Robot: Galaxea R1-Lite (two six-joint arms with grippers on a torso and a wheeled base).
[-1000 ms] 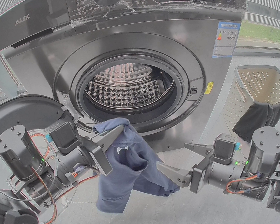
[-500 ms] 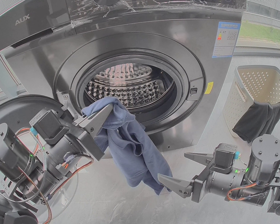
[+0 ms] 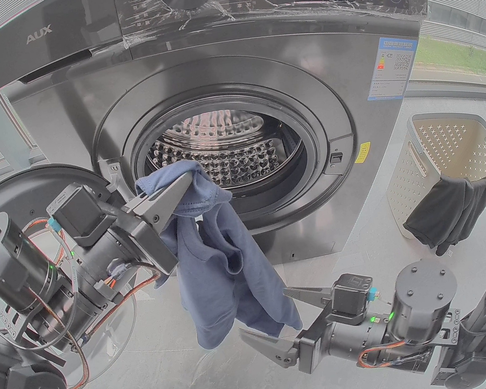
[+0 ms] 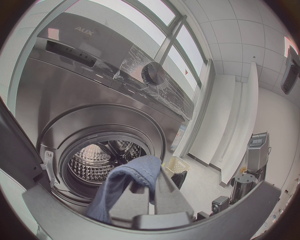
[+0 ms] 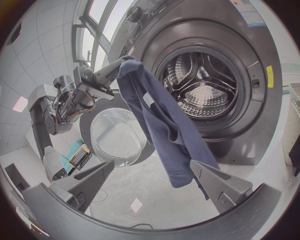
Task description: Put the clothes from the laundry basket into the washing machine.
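A blue garment hangs from my left gripper, which is shut on its top fold just in front of the washing machine's open drum. In the left wrist view the cloth bunches over the closed fingers, with the drum behind. My right gripper stands open low down, just under the garment's hem; from the right wrist the hem hangs by one finger. A dark garment is draped over the rim of the laundry basket at the right.
The washer's round door is swung open at the left, behind my left arm; its glass faces outwards. The basket stands apart from the machine, to its right. Grey floor lies in front.
My left gripper has lifted the blue garment up to the drum opening. My right gripper has dropped lower and shifted left, under the hem, staying open.
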